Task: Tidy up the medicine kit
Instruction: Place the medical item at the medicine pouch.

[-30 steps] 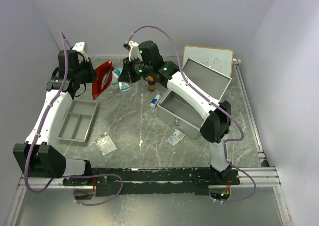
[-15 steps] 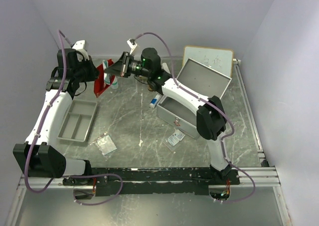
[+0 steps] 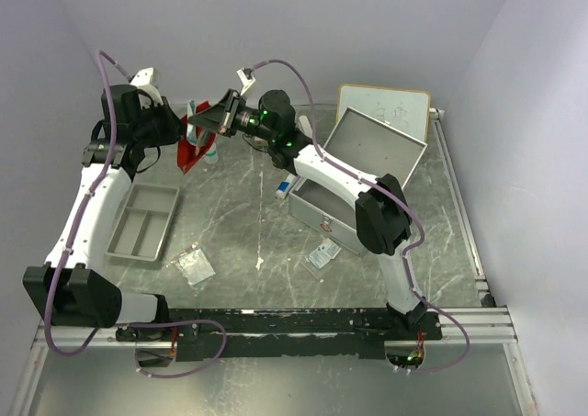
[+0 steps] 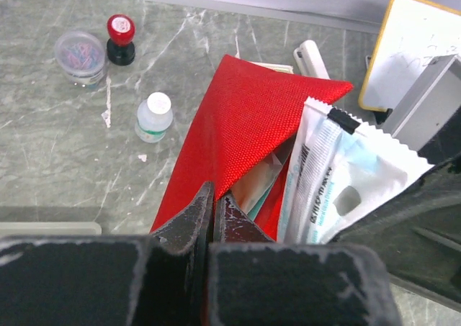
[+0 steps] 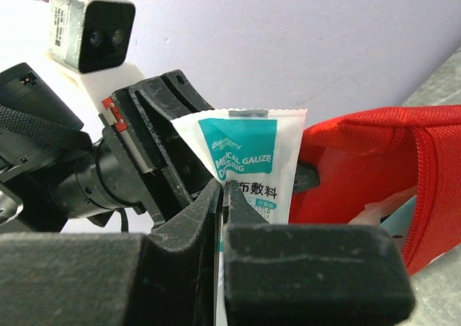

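Note:
My left gripper [image 4: 215,205] is shut on the edge of a red fabric pouch [image 4: 241,132] and holds it up off the table at the back left [image 3: 190,145]. The pouch mouth gapes, with packets inside. My right gripper [image 5: 222,195] is shut on a white and teal medical gauze packet [image 5: 248,157], held at the pouch mouth; the packet also shows in the left wrist view [image 4: 338,178]. In the top view the right gripper [image 3: 204,122] meets the left gripper [image 3: 177,129] at the pouch.
A grey open metal case [image 3: 354,182] stands at the right, a whiteboard [image 3: 384,108] behind it. A grey divided tray [image 3: 142,221] lies at the left. Plastic packets [image 3: 195,264] [image 3: 322,252] lie near the front. A small white bottle [image 4: 153,116], a red and black stamp [image 4: 120,38] and a round clear container [image 4: 79,55] stand under the pouch.
My right arm has moved slightly left and up at the pouch, bringing the gauze packet to its mouth. My left gripper has raised the pouch slightly.

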Controlling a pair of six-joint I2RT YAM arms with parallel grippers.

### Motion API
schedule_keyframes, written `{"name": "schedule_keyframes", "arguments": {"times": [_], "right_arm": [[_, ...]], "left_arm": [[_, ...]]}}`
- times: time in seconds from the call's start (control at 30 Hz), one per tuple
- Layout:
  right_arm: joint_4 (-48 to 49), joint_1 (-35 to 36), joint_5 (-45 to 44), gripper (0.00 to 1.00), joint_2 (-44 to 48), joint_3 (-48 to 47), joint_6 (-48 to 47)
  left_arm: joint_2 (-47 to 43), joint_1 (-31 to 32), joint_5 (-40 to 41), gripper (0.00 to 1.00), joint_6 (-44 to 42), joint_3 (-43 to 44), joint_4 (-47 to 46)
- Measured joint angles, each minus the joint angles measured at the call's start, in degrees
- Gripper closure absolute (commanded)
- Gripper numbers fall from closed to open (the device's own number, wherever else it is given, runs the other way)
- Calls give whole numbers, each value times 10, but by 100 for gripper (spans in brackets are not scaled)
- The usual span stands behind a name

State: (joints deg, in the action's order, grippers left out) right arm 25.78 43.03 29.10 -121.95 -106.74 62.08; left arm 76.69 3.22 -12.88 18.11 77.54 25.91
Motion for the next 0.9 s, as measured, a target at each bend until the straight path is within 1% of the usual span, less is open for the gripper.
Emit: {"name": "schedule_keyframes", "arguments": {"times": [0.43, 0.9], "right_arm": [[-9, 0, -53, 100, -6, -13, -10], [-48, 2, -71, 100, -7, -7, -42]], "left_arm": [[0, 0, -34, 93, 39, 17, 0], [2, 0, -41, 93, 55, 45, -1]]}}
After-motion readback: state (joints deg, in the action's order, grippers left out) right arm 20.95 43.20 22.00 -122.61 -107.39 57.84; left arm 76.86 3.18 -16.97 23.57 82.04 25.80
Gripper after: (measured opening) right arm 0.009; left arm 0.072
